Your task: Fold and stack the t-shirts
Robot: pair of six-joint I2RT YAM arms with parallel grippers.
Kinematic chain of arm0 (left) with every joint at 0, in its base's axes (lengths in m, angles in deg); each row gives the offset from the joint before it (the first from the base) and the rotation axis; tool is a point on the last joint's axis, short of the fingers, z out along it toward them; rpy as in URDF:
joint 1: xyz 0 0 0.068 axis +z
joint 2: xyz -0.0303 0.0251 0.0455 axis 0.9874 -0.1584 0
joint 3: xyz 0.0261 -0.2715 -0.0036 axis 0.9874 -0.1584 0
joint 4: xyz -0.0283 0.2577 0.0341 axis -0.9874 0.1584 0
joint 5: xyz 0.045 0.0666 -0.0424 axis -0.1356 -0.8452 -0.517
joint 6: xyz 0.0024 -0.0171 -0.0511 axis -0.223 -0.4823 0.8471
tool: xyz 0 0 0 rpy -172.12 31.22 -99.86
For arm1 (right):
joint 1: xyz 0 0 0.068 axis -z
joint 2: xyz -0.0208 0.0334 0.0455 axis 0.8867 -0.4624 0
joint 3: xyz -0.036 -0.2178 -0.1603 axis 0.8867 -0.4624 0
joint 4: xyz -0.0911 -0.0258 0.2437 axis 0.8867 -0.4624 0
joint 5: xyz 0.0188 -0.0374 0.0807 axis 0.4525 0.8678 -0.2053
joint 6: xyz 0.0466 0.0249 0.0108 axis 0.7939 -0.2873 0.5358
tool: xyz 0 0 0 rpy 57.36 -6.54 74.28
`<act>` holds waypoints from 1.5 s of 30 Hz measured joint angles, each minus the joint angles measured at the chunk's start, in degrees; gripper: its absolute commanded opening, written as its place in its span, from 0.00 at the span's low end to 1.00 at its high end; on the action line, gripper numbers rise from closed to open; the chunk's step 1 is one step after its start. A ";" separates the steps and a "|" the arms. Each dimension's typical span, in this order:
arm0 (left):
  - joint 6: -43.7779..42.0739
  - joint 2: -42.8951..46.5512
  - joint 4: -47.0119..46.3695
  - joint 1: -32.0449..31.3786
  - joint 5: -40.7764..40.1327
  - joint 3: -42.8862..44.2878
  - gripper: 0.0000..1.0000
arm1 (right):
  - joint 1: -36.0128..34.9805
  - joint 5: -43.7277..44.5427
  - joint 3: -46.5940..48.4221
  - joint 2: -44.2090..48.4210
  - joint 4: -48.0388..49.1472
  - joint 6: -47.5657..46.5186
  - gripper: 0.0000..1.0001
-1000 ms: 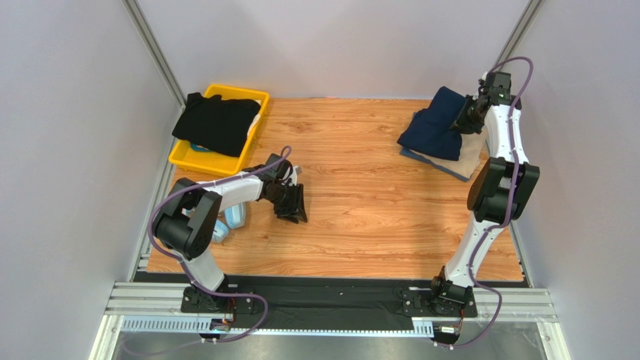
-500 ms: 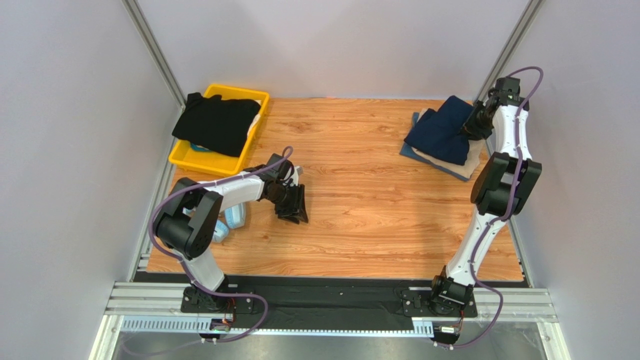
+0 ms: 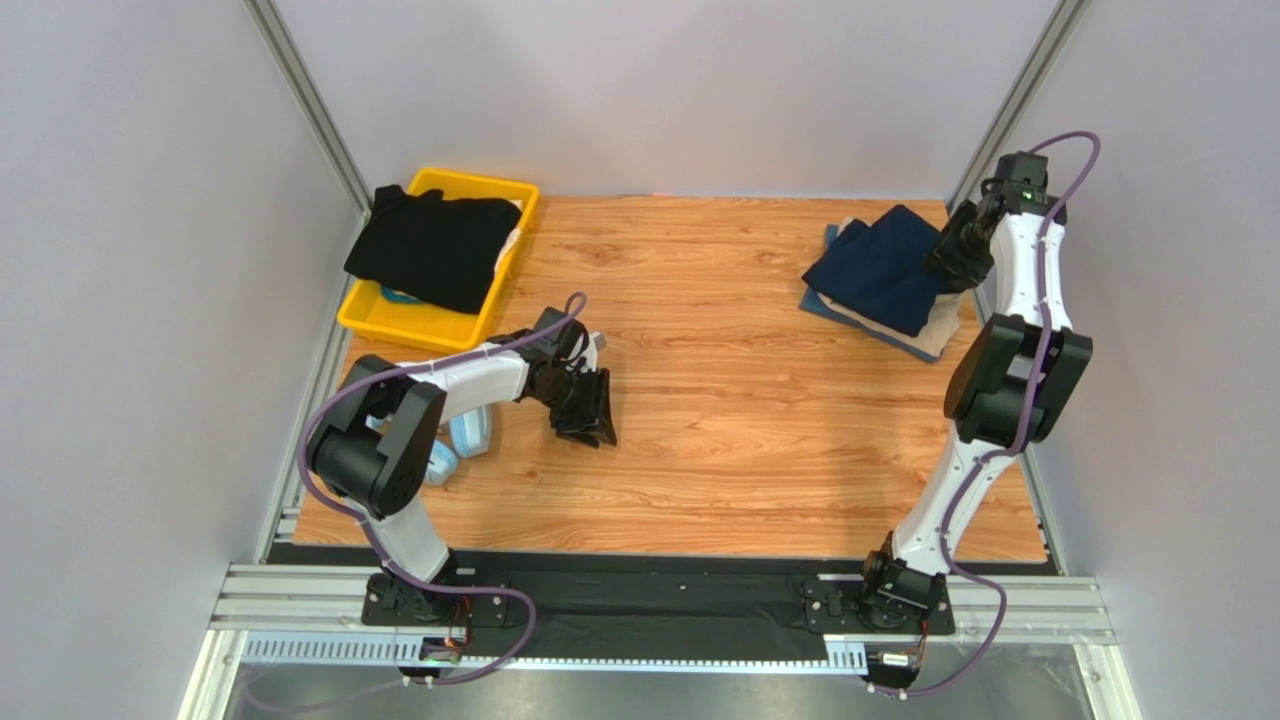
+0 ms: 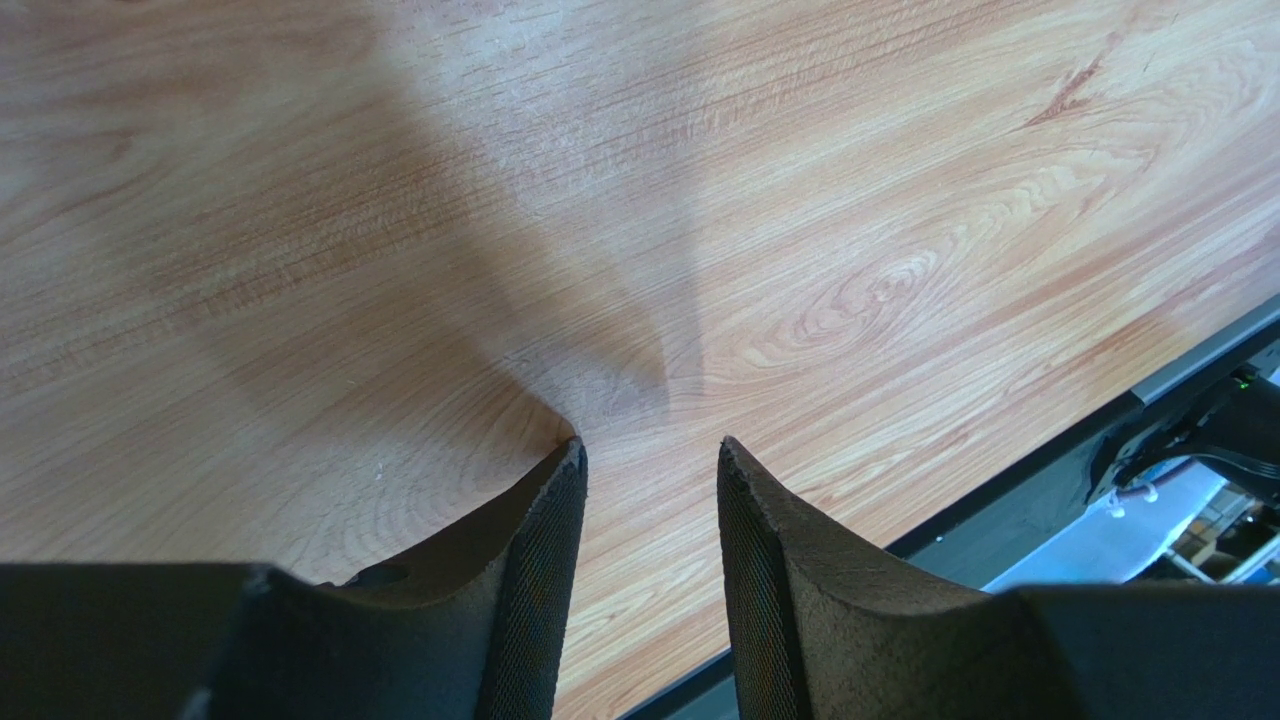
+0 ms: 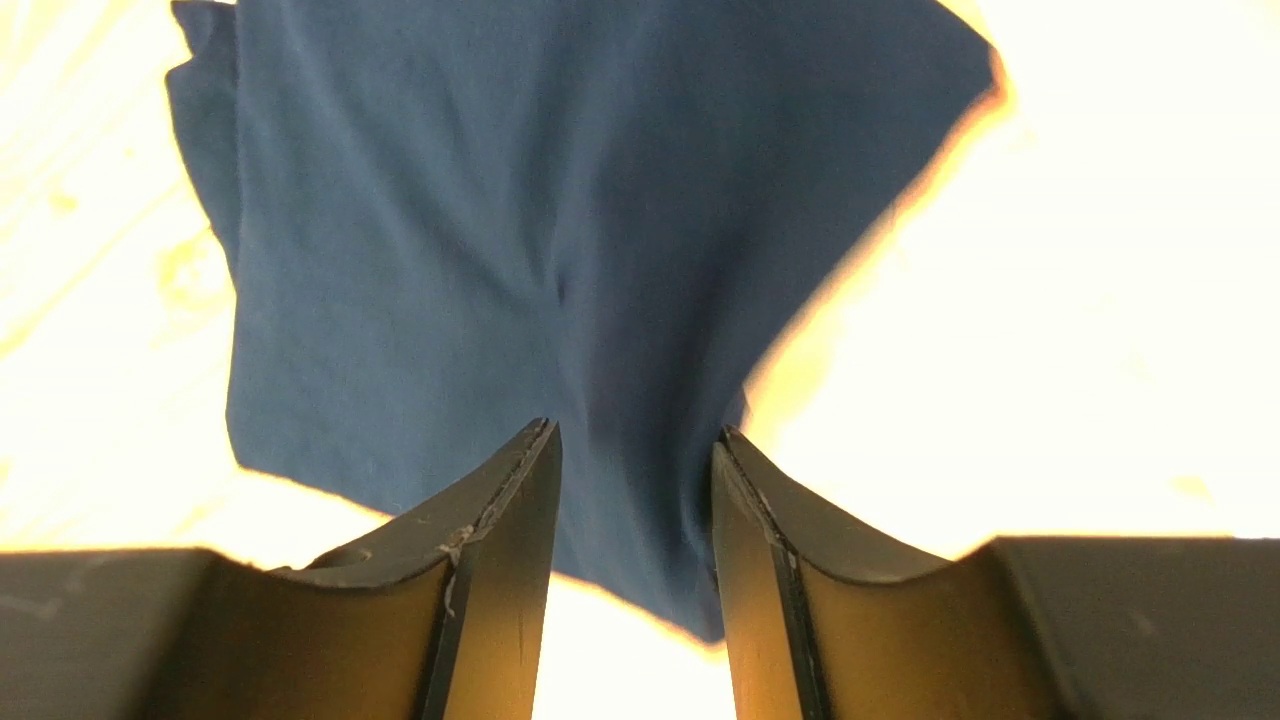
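A dark navy t-shirt (image 3: 884,270) lies crumpled on top of a tan t-shirt (image 3: 945,321) at the table's far right. My right gripper (image 3: 957,252) hovers at the navy shirt's right edge. In the right wrist view its jaws (image 5: 631,435) stand apart, with the navy cloth (image 5: 571,255) lying below them and nothing pinched. A black t-shirt (image 3: 436,245) is draped over the yellow bin (image 3: 373,317) at the far left. My left gripper (image 3: 586,408) is open just above bare wood (image 4: 649,446), left of centre.
Light blue headphones (image 3: 467,440) lie beside the left arm's elbow, near the table's left edge. The wooden table (image 3: 721,420) is enclosed by grey walls and metal posts. A black rail (image 4: 1052,465) runs along the near edge.
My right gripper opened and let go of the navy shirt, drawing back to the right. The navy shirt settled flatter on the tan one. The left arm stayed still.
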 measured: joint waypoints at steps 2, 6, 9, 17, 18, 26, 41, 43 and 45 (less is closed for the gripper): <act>0.00 0.00 0.04 -0.07 -0.02 0.04 0.47 | 0.02 1.81 -2.60 4.07 0.24 0.24 0.45; -0.02 0.00 0.04 -0.15 -0.07 0.07 0.47 | -0.22 3.15 -6.80 12.66 1.14 0.74 0.45; -0.02 0.00 0.02 -0.20 -0.07 0.04 0.47 | -1.01 2.45 -7.37 17.05 2.91 0.83 0.45; -0.02 0.04 0.02 -0.24 -0.04 0.07 0.46 | -4.48 -0.50 0.13 7.63 4.76 1.51 0.43; -0.02 0.07 0.02 -0.26 -0.07 0.07 0.46 | -4.57 -0.44 0.07 5.49 4.31 1.86 0.43; -0.04 0.61 -0.28 -0.48 -0.50 -0.33 0.47 | -4.15 1.33 -1.64 -5.64 -0.17 3.85 0.40; -0.37 5.55 -0.04 -1.84 -4.66 -2.89 0.55 | -9.60 -16.90 -22.40 28.98 13.64 6.78 0.46; -0.42 8.00 1.27 -1.88 -5.64 -3.08 0.55 | -12.48 -18.64 -25.94 35.63 17.33 7.13 0.46; -0.39 10.78 1.88 -1.88 -6.36 -3.08 0.55 | -15.89 -19.91 -31.28 41.24 19.58 7.58 0.46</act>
